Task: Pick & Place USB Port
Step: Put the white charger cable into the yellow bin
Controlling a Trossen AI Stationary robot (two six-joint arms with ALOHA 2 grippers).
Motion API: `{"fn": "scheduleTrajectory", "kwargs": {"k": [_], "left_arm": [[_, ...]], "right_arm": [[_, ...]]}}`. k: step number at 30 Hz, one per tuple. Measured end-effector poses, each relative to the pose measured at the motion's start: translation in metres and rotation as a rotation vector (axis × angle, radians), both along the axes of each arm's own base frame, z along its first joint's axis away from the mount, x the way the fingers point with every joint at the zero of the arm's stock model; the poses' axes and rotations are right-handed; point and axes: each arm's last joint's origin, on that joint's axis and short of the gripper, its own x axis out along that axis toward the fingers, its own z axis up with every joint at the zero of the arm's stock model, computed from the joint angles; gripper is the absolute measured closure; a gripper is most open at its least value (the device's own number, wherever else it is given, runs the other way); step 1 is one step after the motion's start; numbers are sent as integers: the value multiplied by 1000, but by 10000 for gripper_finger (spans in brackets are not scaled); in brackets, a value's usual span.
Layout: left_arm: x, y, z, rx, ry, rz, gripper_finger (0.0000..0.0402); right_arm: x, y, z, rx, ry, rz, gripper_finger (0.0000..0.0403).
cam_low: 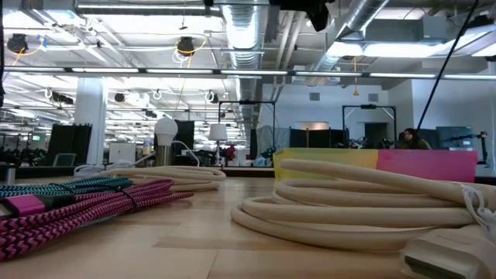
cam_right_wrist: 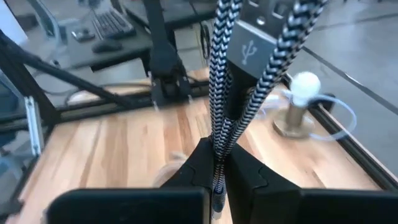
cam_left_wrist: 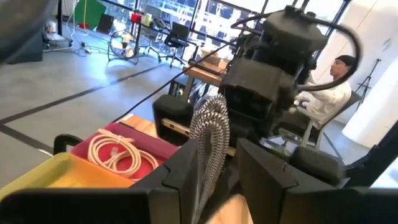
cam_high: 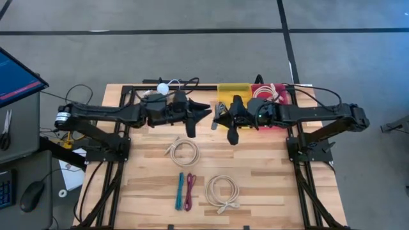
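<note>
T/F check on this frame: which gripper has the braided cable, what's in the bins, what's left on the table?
1. The right gripper is shut on the braided cable. True.
2. The left gripper is clamped tight on that cable. False: its fingers stand apart around it.
3. The red bin holds a coiled white cable. True.
4. The yellow bin sits at the table's near edge. False: it is at the far edge, beside the red bin.
5. Two white coils lie on the table. True.
6. The teal cable is held by the left arm. False: it lies on the table beside the magenta cable.
</note>
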Motion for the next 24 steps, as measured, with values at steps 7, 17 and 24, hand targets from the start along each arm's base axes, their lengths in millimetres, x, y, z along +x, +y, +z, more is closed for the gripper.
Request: {"fn": "scheduleTrajectory", "kwargs": {"k": [7,17,24], "left_arm": [[-27,-3,19,-4,-29,-13,298],[-34,-6,23,-5,-32,-26,298],[-34,-6,23,-5,-31,-26,298]], "right_arm": [[-13,-29,-2,-5,81,-150,394],[-31,-85,-28,70,322,-376,394],[-43,-117,-47,134,459,-504,394]]}}
